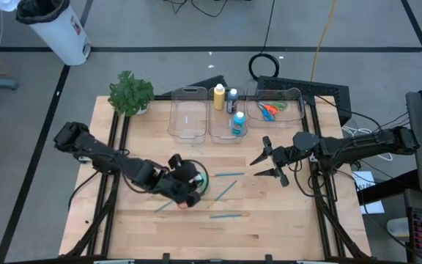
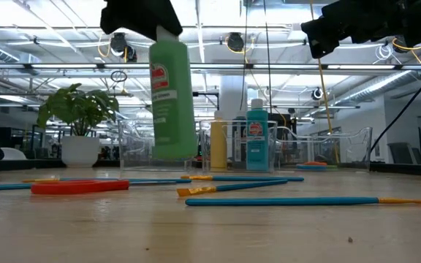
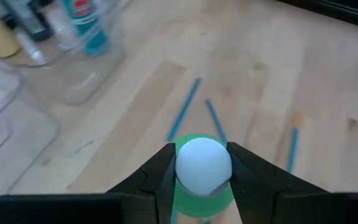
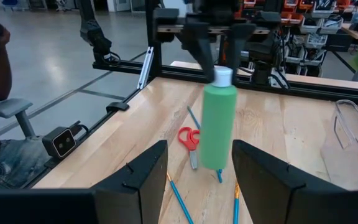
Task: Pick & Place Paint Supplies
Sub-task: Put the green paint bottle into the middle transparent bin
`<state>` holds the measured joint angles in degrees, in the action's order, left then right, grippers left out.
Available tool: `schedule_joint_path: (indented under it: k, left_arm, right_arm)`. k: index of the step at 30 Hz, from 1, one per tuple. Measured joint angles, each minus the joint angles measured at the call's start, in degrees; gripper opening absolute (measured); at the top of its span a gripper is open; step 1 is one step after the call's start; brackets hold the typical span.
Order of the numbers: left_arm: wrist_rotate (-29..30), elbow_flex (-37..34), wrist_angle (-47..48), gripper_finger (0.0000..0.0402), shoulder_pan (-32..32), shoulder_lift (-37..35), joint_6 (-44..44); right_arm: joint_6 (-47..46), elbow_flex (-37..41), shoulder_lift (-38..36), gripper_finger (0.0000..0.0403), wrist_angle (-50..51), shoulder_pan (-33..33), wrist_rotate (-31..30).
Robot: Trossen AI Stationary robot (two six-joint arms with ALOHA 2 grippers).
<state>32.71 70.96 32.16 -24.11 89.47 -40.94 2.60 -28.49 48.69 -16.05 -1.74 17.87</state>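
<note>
A green paint bottle (image 2: 172, 98) with a white cap hangs above the table's near left part, and my left gripper (image 1: 189, 183) is shut on it. Red scissors (image 2: 79, 186) and several blue paintbrushes (image 1: 227, 174) lie flat on the wood around it. In the middle clear bin (image 1: 226, 130) at the far side stand a yellow bottle (image 1: 219, 97), a dark bottle (image 1: 232, 99) and a blue bottle (image 1: 238, 123). My right gripper (image 1: 266, 165) hovers open right of centre, pointing level toward the green bottle (image 4: 219, 127), with nothing between its fingers. My left gripper pinches the bottle's white cap (image 3: 204, 165) between its two fingers, one on each side. The fingers (image 4: 207, 56) come at it slanting down from above. The bottle hangs about upright below them, its bottom (image 4: 219, 168) clear of the table.
Three clear bins stand in a row at the far edge; the right one (image 1: 293, 94) holds orange and green scissors (image 1: 269, 110). A leafy plant (image 1: 130, 94) stands at the far left corner. Bare wood lies along the near edge (image 1: 269, 238).
</note>
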Motion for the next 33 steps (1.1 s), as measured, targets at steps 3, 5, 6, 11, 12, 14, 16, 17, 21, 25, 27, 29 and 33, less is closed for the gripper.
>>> schedule_joint_path:
  k: [3,5,6,11,12,14,16,17,21,25,27,29,33]
  left_arm:
    - [0.5,0.0,1.8,0.0134,1.3,0.0,-3.4]
    - [0.6,0.0,2.7,0.0124,2.1,0.0,-5.3]
    - [1.0,0.0,3.0,0.0123,2.5,0.0,-6.0]
    - [1.4,0.0,4.8,0.0124,4.7,0.0,-11.6]
    - [1.4,0.0,5.3,0.0127,5.1,0.0,-12.9]
    - [1.4,0.0,6.0,0.0134,5.9,0.0,-15.2]
    - [0.9,0.0,6.6,0.0135,6.7,0.0,-16.3]
    - [0.6,0.0,7.0,0.0132,7.1,0.0,-16.8]
    - [0.2,0.0,8.6,0.0123,8.8,0.0,-18.9]
    - [0.3,0.0,8.9,0.0123,10.1,0.0,-19.3]
    - [0.2,0.0,8.9,0.0124,10.5,0.0,-19.2]
    - [0.2,0.0,8.9,0.0126,10.7,0.0,-18.5]
    - [-0.3,0.0,8.8,0.0125,10.7,0.0,-18.0]
  right_arm:
    - [0.0,0.0,0.0,0.0171,0.0,0.0,0.0]
    - [0.0,0.0,0.0,0.0171,0.0,0.0,0.0]
    - [0.0,0.0,0.0,0.0171,0.0,0.0,0.0]
    - [0.0,0.0,0.0,0.0171,0.0,0.0,0.0]
    - [0.0,0.0,0.0,0.0171,0.0,0.0,0.0]
    - [0.0,0.0,0.0,0.0171,0.0,0.0,0.0]
    - [0.0,0.0,0.0,0.0171,0.0,0.0,0.0]
    - [0.0,0.0,0.0,0.0171,0.0,0.0,0.0]
    - [0.0,0.0,0.0,0.0171,0.0,0.0,0.0]
    - [0.0,0.0,0.0,0.0171,0.0,0.0,0.0]
    - [0.0,0.0,0.0,0.0171,0.0,0.0,0.0]
    - [0.0,0.0,0.0,0.0171,0.0,0.0,0.0]
    - [0.0,0.0,0.0,0.0171,0.0,0.0,0.0]
